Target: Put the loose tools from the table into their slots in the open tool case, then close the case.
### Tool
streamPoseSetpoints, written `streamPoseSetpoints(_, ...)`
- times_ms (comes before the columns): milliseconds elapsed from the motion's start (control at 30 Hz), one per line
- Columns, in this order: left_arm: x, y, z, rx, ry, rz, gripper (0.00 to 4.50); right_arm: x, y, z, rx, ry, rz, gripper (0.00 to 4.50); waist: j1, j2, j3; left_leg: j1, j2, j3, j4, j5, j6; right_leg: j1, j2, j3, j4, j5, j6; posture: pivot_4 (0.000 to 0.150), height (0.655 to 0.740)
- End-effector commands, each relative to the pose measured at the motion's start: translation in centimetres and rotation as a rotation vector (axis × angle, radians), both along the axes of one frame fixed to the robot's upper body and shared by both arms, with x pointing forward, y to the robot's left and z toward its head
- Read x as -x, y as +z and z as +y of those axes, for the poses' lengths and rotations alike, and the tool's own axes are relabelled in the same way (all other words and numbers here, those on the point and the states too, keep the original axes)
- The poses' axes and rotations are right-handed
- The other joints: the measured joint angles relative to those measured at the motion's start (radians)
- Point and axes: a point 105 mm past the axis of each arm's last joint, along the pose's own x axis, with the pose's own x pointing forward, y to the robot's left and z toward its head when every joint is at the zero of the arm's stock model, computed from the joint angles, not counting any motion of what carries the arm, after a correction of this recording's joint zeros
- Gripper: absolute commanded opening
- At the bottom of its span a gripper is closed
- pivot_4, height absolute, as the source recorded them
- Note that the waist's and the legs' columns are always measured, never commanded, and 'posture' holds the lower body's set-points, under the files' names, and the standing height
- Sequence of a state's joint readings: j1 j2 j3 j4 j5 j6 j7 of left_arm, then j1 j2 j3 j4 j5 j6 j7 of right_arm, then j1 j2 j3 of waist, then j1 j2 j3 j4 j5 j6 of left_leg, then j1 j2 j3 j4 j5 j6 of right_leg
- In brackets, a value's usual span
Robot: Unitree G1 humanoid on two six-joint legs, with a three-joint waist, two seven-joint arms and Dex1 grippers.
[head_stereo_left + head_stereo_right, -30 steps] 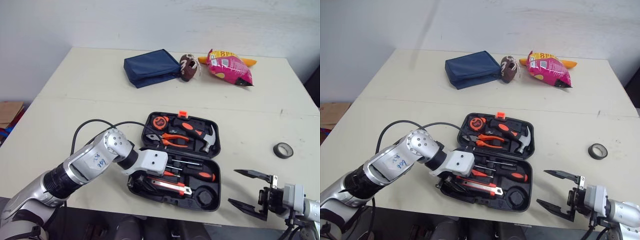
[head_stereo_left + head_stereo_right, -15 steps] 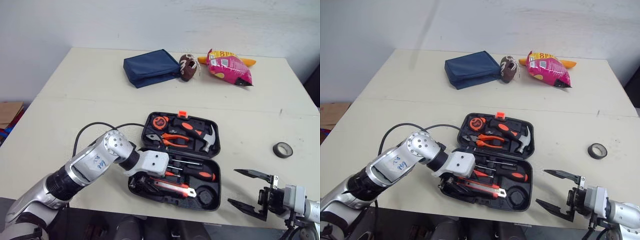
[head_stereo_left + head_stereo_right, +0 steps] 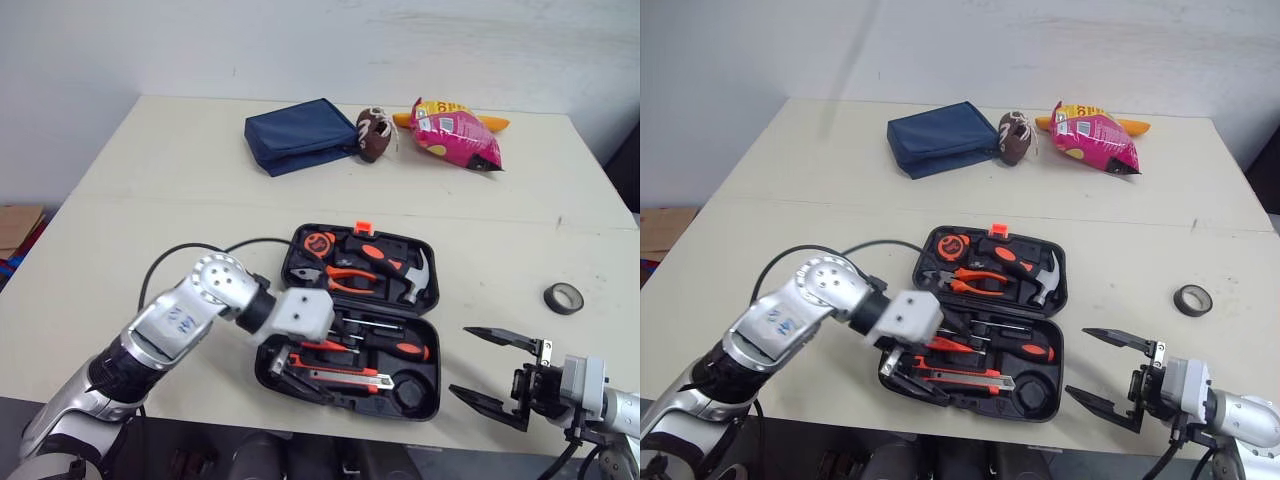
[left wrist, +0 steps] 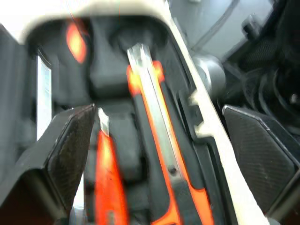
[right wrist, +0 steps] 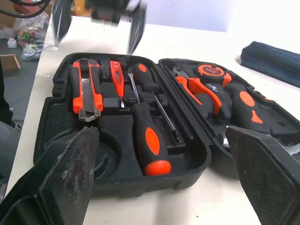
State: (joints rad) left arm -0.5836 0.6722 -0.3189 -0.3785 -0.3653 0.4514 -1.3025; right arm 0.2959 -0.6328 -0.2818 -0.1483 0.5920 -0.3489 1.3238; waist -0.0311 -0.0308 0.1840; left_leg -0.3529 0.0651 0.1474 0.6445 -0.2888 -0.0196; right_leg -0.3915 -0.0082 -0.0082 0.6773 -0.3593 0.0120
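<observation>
Pale bench [image 3: 150, 200] under a blank wall, with a blue pouch [image 3: 298, 134], a small brown shoe and a pink snack bag [image 3: 458, 134] parked along the far edge at 12 o'clock. What has changed in the last second: my left gripper [image 4: 158, 112] was down in the near half of the tool case [image 5: 122, 180] with the knife [image 3: 340, 377] lying askew under it; now the knife lies over its slot, not yet seated, and the jaws stand spread wide on either side of it, touching nothing. I read that as the knife let go but not yet settled. The case is open, and its round recess [image 3: 408, 388] at the near right corner is empty. A roll of tape [image 3: 564, 297] lies loose on the bench, at 3 o'clock from the case and well apart from it. My right gripper [image 3: 462, 360] hovers off the case's near right corner, jaws spread and empty; the tape lies at about 1 o'clock from it and the recess near it at 9 o'clock. So I judge more work on the knife comes next, then the tape, then the lid.
</observation>
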Motion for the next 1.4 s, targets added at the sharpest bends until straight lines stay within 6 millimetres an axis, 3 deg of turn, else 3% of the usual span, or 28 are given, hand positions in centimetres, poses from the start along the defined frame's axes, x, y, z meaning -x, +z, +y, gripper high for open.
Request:
streamPoseSetpoints(33, 0.5, 0.8, 0.0, 0.115, -0.028, 0.033, 3.06, -0.2, 1.3, 0.8, 0.006, 0.013, -0.032, 4.5, 0.001, 0.0, 0.0, 0.0, 0.0, 0.0, 0.0, 0.0, 0.0, 0.0, 0.0, 0.0, 0.0, 0.0, 0.0, 0.15, 0.74)
streamPoseSetpoints(233, 0.7, -2.7, -0.2, 0.06, -0.04, 0.005, 0.13, -0.5, 1.9, 1.4, 0.006, 0.011, -0.03, 4.5, 0.002, 0.0, 0.0, 0.0, 0.0, 0.0, 0.0, 0.0, 0.0, 0.0, 0.0, 0.0, 0.0, 0.0, 0.001, 0.15, 0.74)
streamPoseSetpoints(533, -0.2, -5.8, -0.8, 0.002, 0.028, -0.022, 0.06, -1.1, 2.5, 1.5, 0.012, 0.0, -0.023, 4.5, 0.0, 0.0, 0.0, -0.001, 0.0, 0.0, 0.0, -0.001, 0.0, 0.0, 0.0, 0.0, -0.001, 0.0, 0.002, 0.15, 0.74)
streamPoseSetpoints(767, 1.1, -7.6, -0.1, -0.074, -0.038, 0.008, 0.06, -1.4, 2.5, 1.1, 0.019, -0.015, -0.019, 4.5, 0.001, 0.0, 0.0, -0.001, 0.0, 0.0, 0.0, -0.001, 0.001, 0.0, 0.0, 0.0, -0.001, 0.0, 0.002, 0.15, 0.74)
streamPoseSetpoints(1200, 0.5, -9.6, 2.7, -0.246, 0.034, 0.031, 0.06, -1.2, 1.8, 0.5, 0.017, -0.033, -0.01, 4.5, -0.002, 0.0, 0.0, 0.0, 0.0, 0.0, -0.001, -0.002, 0.001, 0.0, 0.0, 0.0, -0.001, 0.0, 0.002, 0.15, 0.74)
streamPoseSetpoints(1400, 0.7, -9.3, 3.1, -0.245, 0.033, 0.006, 0.06, -1.3, 1.2, 0.2, 0.016, -0.047, -0.009, 4.5, -0.007, 0.0, 0.0, 0.001, 0.0, 0.0, -0.003, -0.002, 0.002, 0.001, 0.0, 0.0, -0.002, 0.0, 0.002, 0.15, 0.74)
